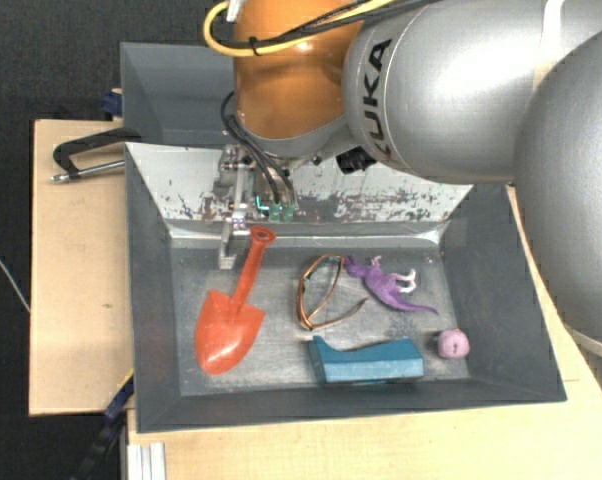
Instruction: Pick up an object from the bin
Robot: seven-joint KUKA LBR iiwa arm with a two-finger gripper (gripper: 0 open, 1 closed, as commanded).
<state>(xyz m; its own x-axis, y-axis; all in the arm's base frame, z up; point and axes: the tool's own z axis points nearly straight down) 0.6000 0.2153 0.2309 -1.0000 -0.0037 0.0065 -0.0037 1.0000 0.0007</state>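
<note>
Beside claw (231,250), one orange toy shovel (227,328)

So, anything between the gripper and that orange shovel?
Nothing visible. The gripper is right at the handle end of the orange shovel; the wire glasses, purple dinosaur and blue block lie apart, to the view's right.

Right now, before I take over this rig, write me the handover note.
Gripper: low at the far left of the bin, right beside the ring end of the orange toy shovel's handle; nothing visibly held.
Things: the shovel lies flat at left, blade toward the near wall. Brown wire loop and purple dinosaur in the middle, blue block along the near wall, pink ball at right.
Done: nothing lifted.
Left: grasp one thing (the shovel is nearest) and raise it.
</note>
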